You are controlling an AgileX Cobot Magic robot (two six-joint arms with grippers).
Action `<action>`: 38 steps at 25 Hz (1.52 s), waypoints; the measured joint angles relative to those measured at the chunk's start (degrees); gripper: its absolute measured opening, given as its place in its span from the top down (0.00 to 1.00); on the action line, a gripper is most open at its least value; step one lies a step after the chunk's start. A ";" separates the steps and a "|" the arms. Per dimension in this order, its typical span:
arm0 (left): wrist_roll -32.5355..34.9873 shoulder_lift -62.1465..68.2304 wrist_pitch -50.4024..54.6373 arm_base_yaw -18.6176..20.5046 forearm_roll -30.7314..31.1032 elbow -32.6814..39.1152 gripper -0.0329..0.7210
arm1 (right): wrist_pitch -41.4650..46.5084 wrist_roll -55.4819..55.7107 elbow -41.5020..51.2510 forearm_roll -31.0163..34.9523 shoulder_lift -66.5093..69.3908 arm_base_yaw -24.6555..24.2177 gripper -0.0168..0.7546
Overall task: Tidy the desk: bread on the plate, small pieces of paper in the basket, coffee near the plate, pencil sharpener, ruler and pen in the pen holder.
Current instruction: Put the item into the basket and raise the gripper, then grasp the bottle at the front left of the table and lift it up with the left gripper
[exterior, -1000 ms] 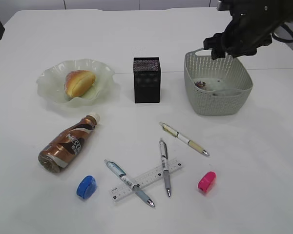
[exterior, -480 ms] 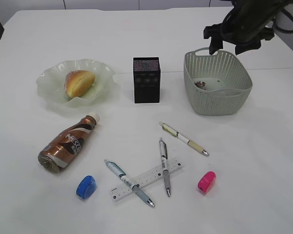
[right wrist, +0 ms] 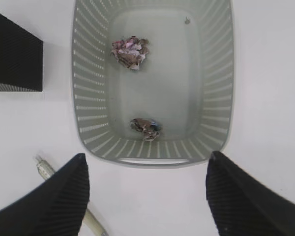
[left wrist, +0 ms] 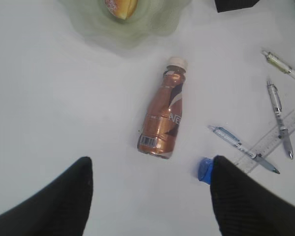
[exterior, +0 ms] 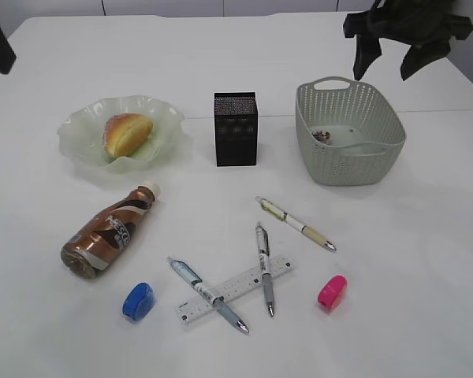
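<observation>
Basket (exterior: 349, 134): holds two paper scraps (right wrist: 131, 51), sorted. Right pincer (exterior: 394, 55) hangs above it, jaws apart, empty. Plate (exterior: 79, 130): bread (exterior: 128, 134) on it. Coffee bottle (exterior: 108, 231): lying on the table below the plate; left pincer (left wrist: 150, 196) above it, jaws apart. Pens (exterior: 264, 268), ruler (exterior: 235, 288), sharpeners (exterior: 333, 291): loose, pen holder (exterior: 236, 128) awaiting them.

The right tool (exterior: 402, 55) has lifted clear of the basket (exterior: 349, 161) rim, where it hung low a second ago, and now hovers high above it, jaws spread wider (two crumpled paper scraps (right wrist: 131, 51) lie inside the basket).
</observation>
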 joint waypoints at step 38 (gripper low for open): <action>3.31 41.65 -1.71 -9.20 6.05 -12.76 0.24 | 1.53 -6.34 32.45 4.34 -44.72 0.00 0.24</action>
